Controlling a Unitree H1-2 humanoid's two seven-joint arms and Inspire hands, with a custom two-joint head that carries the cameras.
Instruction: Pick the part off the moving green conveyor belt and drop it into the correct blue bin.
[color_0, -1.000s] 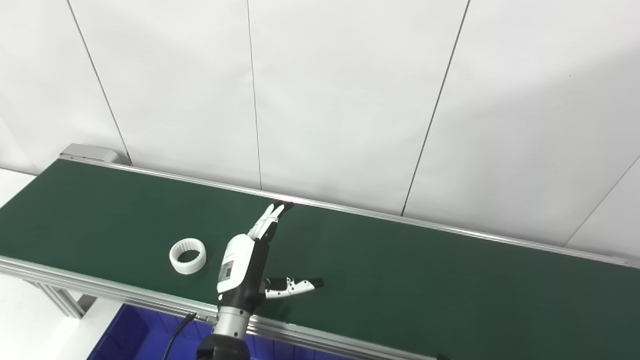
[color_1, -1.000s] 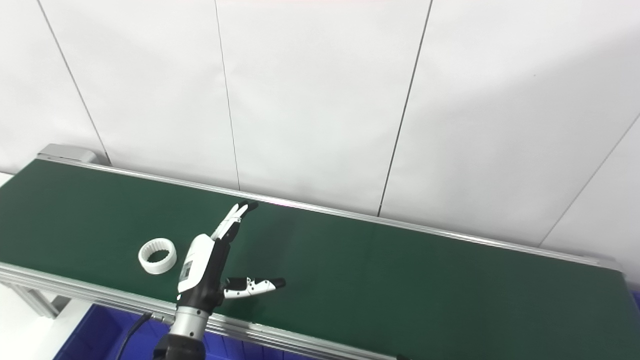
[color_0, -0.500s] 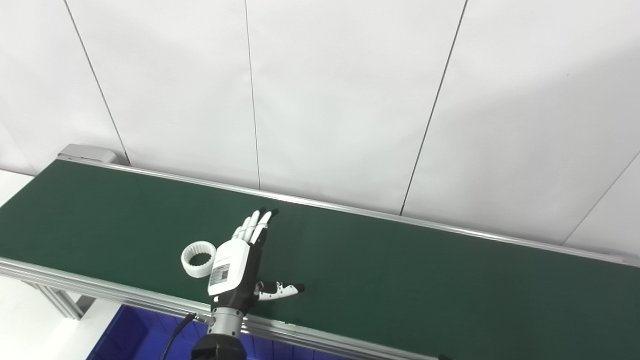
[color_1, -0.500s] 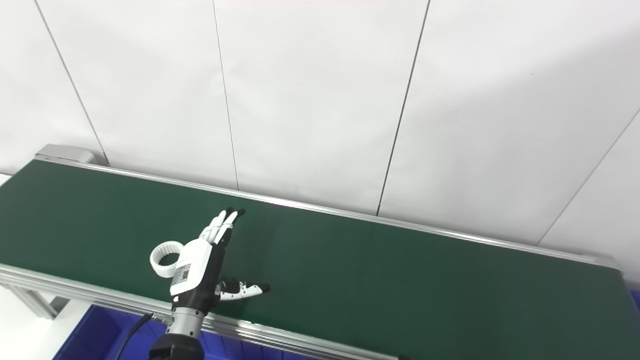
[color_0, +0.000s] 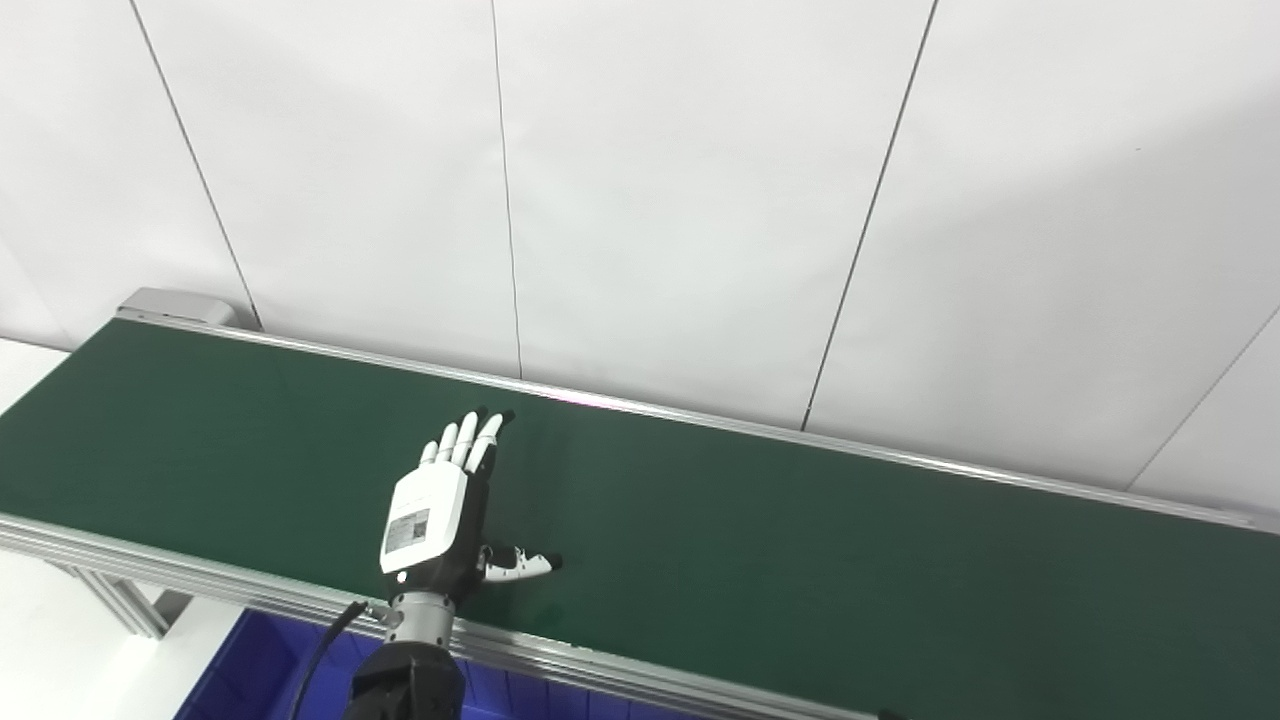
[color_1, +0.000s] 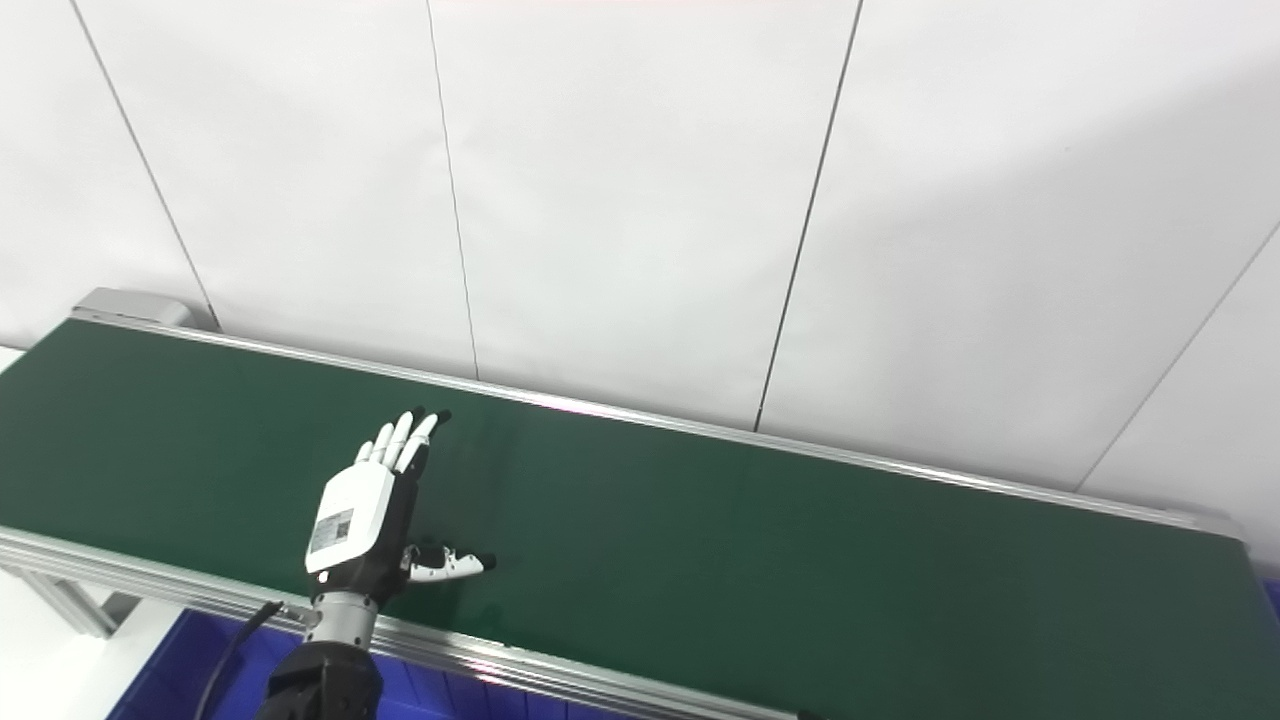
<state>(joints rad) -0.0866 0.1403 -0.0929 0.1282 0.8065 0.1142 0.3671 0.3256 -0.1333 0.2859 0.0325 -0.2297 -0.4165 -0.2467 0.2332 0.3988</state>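
Part-wise, neither view showed it: no piece lay on any open stretch of the green belt (color_0: 800, 540), and whether one sat hidden beneath the hand could not be told.

At the far left, the grey end housing (color_0: 175, 303) capped the belt's back corner, and the aluminium rail (color_0: 150, 565) ran along the near edge. Below that rail, at the bottom left, a strip of the blue bin (color_0: 250, 675) showed. A black cable (color_0: 320, 650) curved up across it to the wrist.

Over the bin, the left hand (color_0: 435, 520) came up from the bottom edge and hovered over the near half of the belt with its white back turned to the cameras. Its fingers (color_0: 465, 440) were stretched out straight, close side by side, pointing toward the far rail. The thumb (color_0: 515, 565) stuck out wide to the right. Nothing showed in its grasp.

Further right the belt ran on bare and dark green to the picture's edge, with the white panelled wall (color_0: 700, 200) behind it.
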